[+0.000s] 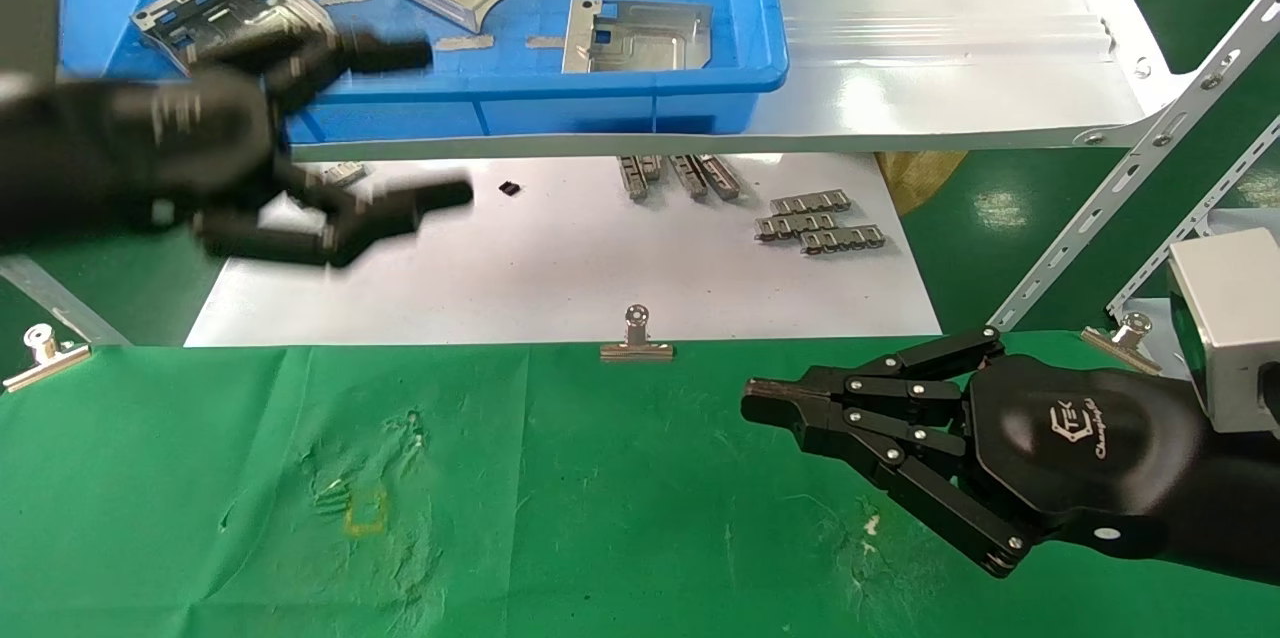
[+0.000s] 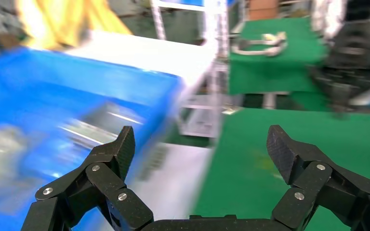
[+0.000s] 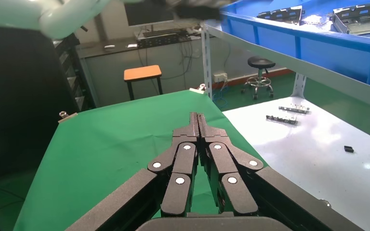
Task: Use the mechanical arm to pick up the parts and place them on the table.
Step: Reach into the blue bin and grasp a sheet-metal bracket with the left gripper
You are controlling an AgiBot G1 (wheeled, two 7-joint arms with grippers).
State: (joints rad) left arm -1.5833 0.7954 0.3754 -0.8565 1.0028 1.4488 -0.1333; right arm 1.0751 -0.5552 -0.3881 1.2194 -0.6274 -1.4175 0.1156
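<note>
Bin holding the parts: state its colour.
The bin holding the parts is solid blue, seen best in the head view.

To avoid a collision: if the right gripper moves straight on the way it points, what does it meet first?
Probably nothing close. The right gripper, fingers shut, points along the green table toward the robot's left; that way looks free, though its height above the cloth is unclear.

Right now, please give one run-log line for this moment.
left gripper: open, empty, near blue plastic bin | right gripper: shut, empty, over green cloth table

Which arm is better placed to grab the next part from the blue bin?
Left. The left pincer is open, empty, beside the blue bin holding the parts. The right pincer sits shut over the table.
</note>
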